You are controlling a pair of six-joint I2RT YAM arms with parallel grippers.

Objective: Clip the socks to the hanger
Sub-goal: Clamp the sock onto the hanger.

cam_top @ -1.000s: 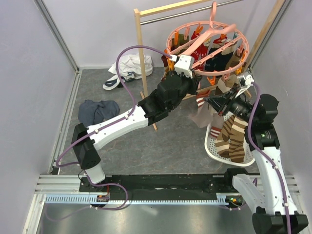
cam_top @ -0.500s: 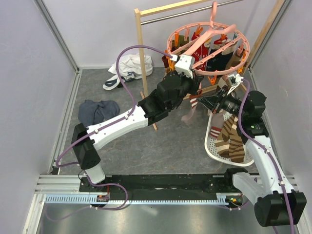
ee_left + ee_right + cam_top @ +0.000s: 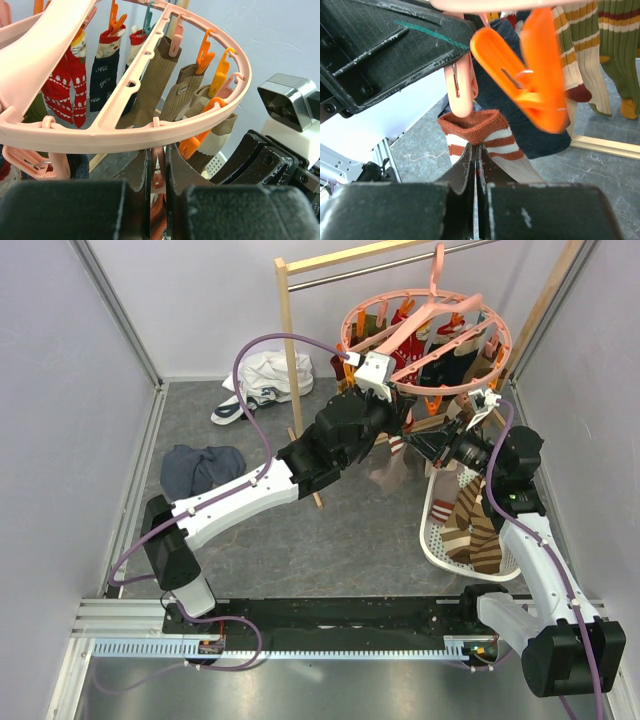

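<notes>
The round pink hanger hangs by its hook from the rail, with several socks clipped round its ring. My left gripper is shut on a pink clip under the hanger's near rim; it also shows in the top view. My right gripper is shut on the cuff of a rust and cream striped sock, held just below that pink clip and beside an orange clip. In the top view the right gripper is close to the left one, the sock hanging below.
A white perforated basket with brown striped socks stands at the right. The wooden-framed rail's post stands behind my left arm. A white garment and a dark cloth bundle lie on the grey floor at left.
My right gripper has carried the striped sock slightly left and down, still just under the clip held by my left gripper. The left arm shifted slightly.
</notes>
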